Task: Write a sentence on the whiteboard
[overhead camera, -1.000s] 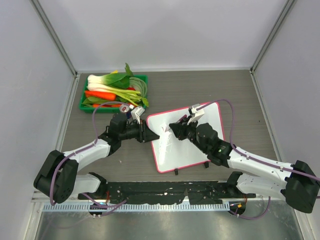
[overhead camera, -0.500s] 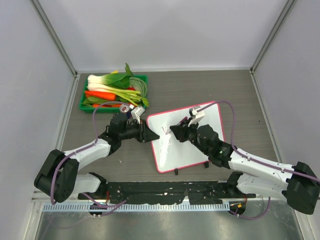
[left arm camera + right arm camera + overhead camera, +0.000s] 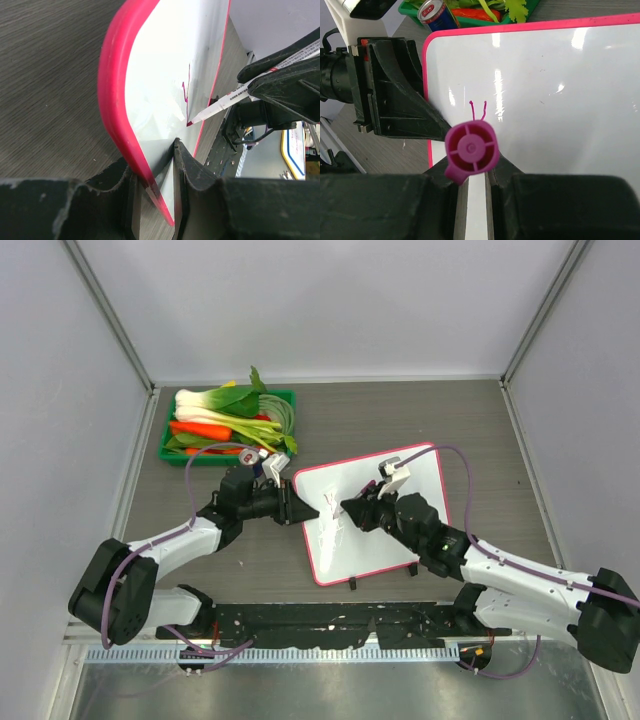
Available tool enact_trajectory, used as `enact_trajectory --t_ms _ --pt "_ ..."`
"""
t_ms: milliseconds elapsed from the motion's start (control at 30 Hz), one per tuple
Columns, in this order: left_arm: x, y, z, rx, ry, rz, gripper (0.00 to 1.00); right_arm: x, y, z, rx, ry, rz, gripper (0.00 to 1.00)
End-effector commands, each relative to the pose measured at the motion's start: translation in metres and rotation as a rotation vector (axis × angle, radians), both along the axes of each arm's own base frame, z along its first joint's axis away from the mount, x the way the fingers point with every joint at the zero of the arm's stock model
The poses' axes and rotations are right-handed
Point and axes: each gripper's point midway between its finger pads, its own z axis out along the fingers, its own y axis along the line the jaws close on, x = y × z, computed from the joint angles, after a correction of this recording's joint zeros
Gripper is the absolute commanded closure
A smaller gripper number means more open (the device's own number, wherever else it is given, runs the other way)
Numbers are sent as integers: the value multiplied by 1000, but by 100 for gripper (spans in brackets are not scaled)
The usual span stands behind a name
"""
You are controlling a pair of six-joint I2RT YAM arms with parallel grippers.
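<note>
The whiteboard [image 3: 420, 475] with its pink-red frame lies tilted in the middle of the table. My left gripper [image 3: 305, 510] is shut on its left edge; in the left wrist view the red rim [image 3: 112, 100] runs between the jaws of the left gripper [image 3: 152, 165]. My right gripper [image 3: 352, 507] is shut on a marker [image 3: 225, 102], whose tip touches the whiteboard [image 3: 165, 60]. The marker's pink end cap [image 3: 471, 148] faces the right wrist camera above the right gripper [image 3: 472, 175]. The sentence shows as one small forked pink-purple stroke [image 3: 478, 107], seen as the stroke [image 3: 186, 92] above the tip.
A green tray [image 3: 168, 430] full of vegetables stands at the back left. A blue and silver can [image 3: 262, 457] lies between the tray and the whiteboard's corner, the same can [image 3: 432, 14] showing in the right wrist view. Grey walls enclose the table on three sides.
My right gripper has slid a little toward the near edge with the marker, tip staying on the board. The left arm and the whiteboard have not moved.
</note>
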Motion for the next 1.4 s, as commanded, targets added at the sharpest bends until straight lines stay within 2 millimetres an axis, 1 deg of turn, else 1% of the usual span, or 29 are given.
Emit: enact_trajectory --t_ms 0,67,333,567,733,900,1000,1133,1367 --pt "18 32 -49 233 -58 99 100 2 -4 13 0 -10 -19 99" --pt "18 32 -50 234 -56 98 100 4 -6 20 17 -20 -40 99" --pt "18 32 -50 235 -58 98 100 11 -10 34 34 -56 -82 99" --pt "18 31 -50 233 -57 94 100 16 -12 52 69 -99 -105 99" --pt "18 32 -50 233 -57 95 100 18 -12 50 57 -99 -111 99" --pt "18 32 -51 235 -54 96 100 18 -12 57 82 -110 -113 99" --pt "18 31 -50 233 -54 92 100 20 -12 54 69 -107 -123 99" --pt "18 31 -50 234 -55 92 100 21 -15 42 34 -94 -137 99" --pt "17 31 -51 233 -52 91 100 18 -14 30 14 -73 -119 99"
